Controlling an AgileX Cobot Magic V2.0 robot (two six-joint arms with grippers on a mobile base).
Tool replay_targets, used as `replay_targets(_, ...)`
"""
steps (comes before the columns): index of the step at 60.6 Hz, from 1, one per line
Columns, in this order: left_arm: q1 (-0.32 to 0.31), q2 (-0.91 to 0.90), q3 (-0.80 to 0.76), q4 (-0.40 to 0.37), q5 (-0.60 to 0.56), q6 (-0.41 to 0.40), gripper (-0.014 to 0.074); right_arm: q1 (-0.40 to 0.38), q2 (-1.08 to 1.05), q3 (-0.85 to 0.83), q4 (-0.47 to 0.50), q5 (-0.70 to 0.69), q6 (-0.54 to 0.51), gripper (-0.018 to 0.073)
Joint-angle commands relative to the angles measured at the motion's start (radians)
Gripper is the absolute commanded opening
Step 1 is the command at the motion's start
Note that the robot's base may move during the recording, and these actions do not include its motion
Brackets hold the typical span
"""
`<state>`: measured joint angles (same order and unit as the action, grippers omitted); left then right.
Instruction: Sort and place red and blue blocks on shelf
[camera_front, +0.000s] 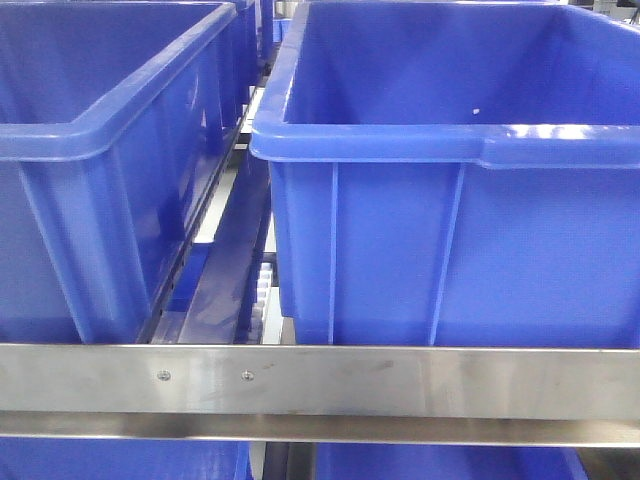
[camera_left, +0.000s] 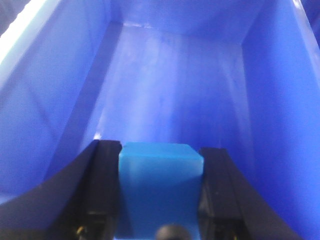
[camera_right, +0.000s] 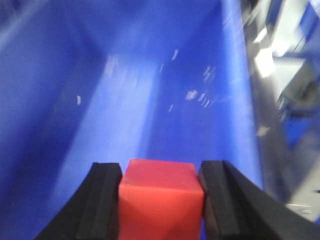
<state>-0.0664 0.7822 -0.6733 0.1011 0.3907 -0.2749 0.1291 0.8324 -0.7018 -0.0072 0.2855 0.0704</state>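
Left gripper (camera_left: 161, 165): I see it clamped on the blue block (camera_left: 160, 185), inside a blue bin (camera_left: 175, 90) | Right gripper (camera_right: 161, 172): clamped on the red block (camera_right: 161, 197), over another bin's (camera_right: 150, 85) interior | Front view: shelf rail (camera_front: 320, 382) nearest, two bins behind.

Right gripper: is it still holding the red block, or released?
Holding. The right gripper has both fingers pressed against the red block, above a blue bin interior.
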Motion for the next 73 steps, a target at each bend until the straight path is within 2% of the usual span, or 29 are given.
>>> replay_targets(1, 0.002, 0.045, -0.064, 0.002, -0.109, -0.001, 0.0138, 0.003, 0.049, -0.051, -0.011, -0.130, -0.010, 0.0056)
replay_targets(9, 0.002, 0.107, -0.107, 0.002, -0.123, -0.001, 0.0170, 0.003, 0.098, -0.051, -0.011, -0.182, -0.010, 0.0056)
replay_targets(14, 0.002, 0.143, -0.127, 0.004, -0.130, 0.001, 0.0261, 0.003, 0.123, -0.051, -0.011, -0.184, -0.010, 0.0074)
replay_targets(16, 0.002, 0.158, -0.135, 0.012, -0.130, 0.001, 0.0323, 0.003, 0.130, -0.051, -0.011, -0.184, -0.010, 0.0110)
replay_targets(18, 0.002, 0.169, -0.144, 0.012, -0.128, 0.001, 0.0384, 0.003, 0.134, -0.051, -0.011, -0.184, -0.010, 0.0158)
replay_targets(23, 0.002, 0.196, -0.151, 0.012, -0.131, 0.001, 0.0573, 0.003, 0.141, -0.051, -0.011, -0.193, -0.010, 0.0363)
replay_targets(26, 0.002, 0.213, -0.156, 0.012, -0.129, 0.001, 0.0644, 0.003, 0.141, -0.051, -0.011, -0.202, -0.010, 0.0517)
replay_targets(30, 0.002, 0.225, -0.159, 0.012, -0.129, 0.001, 0.0678, 0.003, 0.141, -0.051, -0.011, -0.217, -0.010, 0.0618)
replay_targets(32, 0.002, 0.230, -0.159, 0.012, -0.129, 0.001, 0.0678, 0.003, 0.141, -0.051, -0.011, -0.219, -0.010, 0.0628)
replay_targets(36, 0.002, 0.237, -0.159, 0.010, -0.129, 0.001, 0.0666, 0.003, 0.141, -0.051, -0.011, -0.219, -0.010, 0.0601)
replay_targets(40, 0.002, 0.234, -0.160, 0.004, -0.120, 0.001, 0.0605, 0.003, 0.141, -0.051, -0.011, -0.215, -0.010, 0.0526)
replay_targets(42, 0.002, 0.235, -0.162, -0.007, -0.108, -0.001, 0.0522, 0.003, 0.141, -0.051, -0.010, -0.212, -0.010, 0.0453)
replay_targets(46, 0.002, 0.225, -0.171, -0.014, -0.078, -0.001, 0.0346, 0.003, 0.130, -0.051, 0.007, -0.201, -0.010, 0.0210)
replay_targets(48, 0.002, 0.219, -0.175, -0.014, -0.060, -0.001, 0.0238, 0.003, 0.122, -0.051, 0.016, -0.188, -0.010, 0.0092)
replay_targets(49, 0.002, 0.216, -0.175, -0.014, -0.053, -0.001, 0.0153, 0.003, 0.117, -0.051, 0.021, -0.182, -0.010, 0.0034)
replay_targets(50, 0.002, 0.211, -0.175, -0.014, -0.054, -0.001, 0.0104, 0.003, 0.112, -0.051, 0.028, -0.177, -0.007, 0.0021)
replay_targets(53, 0.002, 0.195, -0.175, -0.011, -0.054, 0.001, 0.0151, 0.003, 0.092, -0.051, 0.056, -0.170, -0.005, 0.0089)
replay_targets(58, 0.002, 0.162, -0.175, -0.011, -0.040, 0.001, 0.0161, 0.003, 0.060, -0.051, 0.081, -0.147, -0.005, 0.0043)
replay_targets(66, 0.002, 0.089, -0.159, 0.003, -0.019, 0.001, 0.0148, 0.003, -0.023, -0.051, 0.083, -0.063, -0.005, 0.0056)
replay_targets(73, 0.002, 0.015, -0.098, 0.017, -0.047, 0.001, 0.0148, 0.003, -0.105, -0.035, 0.083, -0.003, -0.005, 0.0056)
